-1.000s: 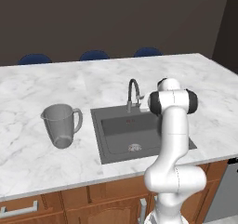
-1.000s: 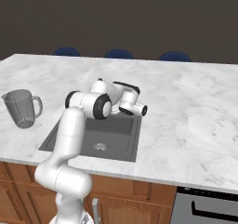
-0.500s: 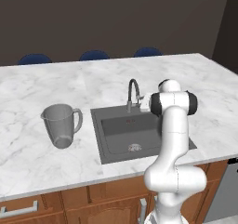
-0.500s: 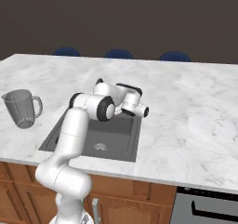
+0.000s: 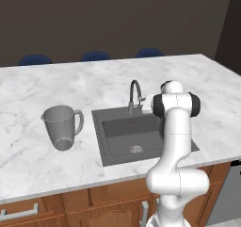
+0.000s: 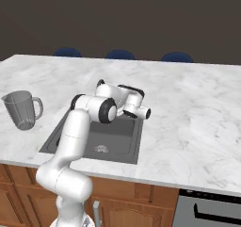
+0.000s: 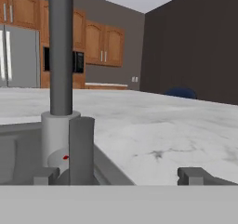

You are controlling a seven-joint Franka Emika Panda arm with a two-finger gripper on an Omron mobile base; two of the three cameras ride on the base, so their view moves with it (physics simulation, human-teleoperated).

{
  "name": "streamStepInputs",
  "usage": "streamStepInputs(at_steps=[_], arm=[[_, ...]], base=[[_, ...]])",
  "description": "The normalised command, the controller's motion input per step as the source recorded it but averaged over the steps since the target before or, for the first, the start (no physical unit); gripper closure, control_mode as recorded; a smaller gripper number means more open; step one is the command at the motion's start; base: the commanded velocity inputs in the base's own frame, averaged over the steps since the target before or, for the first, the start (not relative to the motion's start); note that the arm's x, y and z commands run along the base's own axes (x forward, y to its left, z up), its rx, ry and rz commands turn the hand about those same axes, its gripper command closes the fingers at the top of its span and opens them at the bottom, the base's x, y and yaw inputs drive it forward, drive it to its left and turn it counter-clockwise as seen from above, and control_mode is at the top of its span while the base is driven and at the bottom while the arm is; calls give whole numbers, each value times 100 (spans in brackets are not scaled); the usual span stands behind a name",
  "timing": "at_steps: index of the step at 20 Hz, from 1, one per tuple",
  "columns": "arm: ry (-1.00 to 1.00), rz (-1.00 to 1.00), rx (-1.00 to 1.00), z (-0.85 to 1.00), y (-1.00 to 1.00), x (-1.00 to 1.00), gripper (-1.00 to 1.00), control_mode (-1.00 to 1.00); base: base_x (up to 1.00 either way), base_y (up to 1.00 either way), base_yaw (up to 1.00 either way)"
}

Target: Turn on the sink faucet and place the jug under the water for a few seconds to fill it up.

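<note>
The sink faucet [image 5: 135, 95] stands at the far edge of the sink [image 5: 117, 148], its arched spout reaching over the basin; no stream falls from it, so the tap appears to be off. In the hand view the faucet's upright stem [image 7: 60, 51] rises close in front, with a short upright lever [image 7: 82, 148] just beside its metallic base [image 7: 53, 135]. The gripper [image 7: 123, 175] sits low at that base with its jaws spread wide and the lever between them. Its left fingertip is near the lever, though whether it touches is not clear. This placement suggests the arm is lined up to push or pinch the lever, the first step of the task.

The jug [image 5: 61, 126] stands upright on the white marble countertop [image 5: 47, 89], left of the sink and well apart from the arm, handle toward the basin. It likely waits there until water runs. Blue chair tops [image 5: 96, 56] show beyond the counter's far edge.
</note>
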Motion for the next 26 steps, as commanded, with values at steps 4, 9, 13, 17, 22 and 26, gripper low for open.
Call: streamStepInputs(at_steps=[4, 9, 13, 17, 22, 26], arm=[[0, 0, 0, 0, 17, 2, -100, -100], [0, 0, 0, 0, 26, 6, -100, -100], [0, 0, 0, 0, 10, 16, -100, -100], [-1, 0, 0, 4, 0, 12, -100, -100], [-2, 0, 0, 23, 3, 0, -100, -100], [0, 0, 0, 14, 18, 0, -100, -100]], base=[[0, 0, 0], [0, 0, 0], [0, 0, 0], [0, 0, 0], [0, 0, 0], [0, 0, 0]])
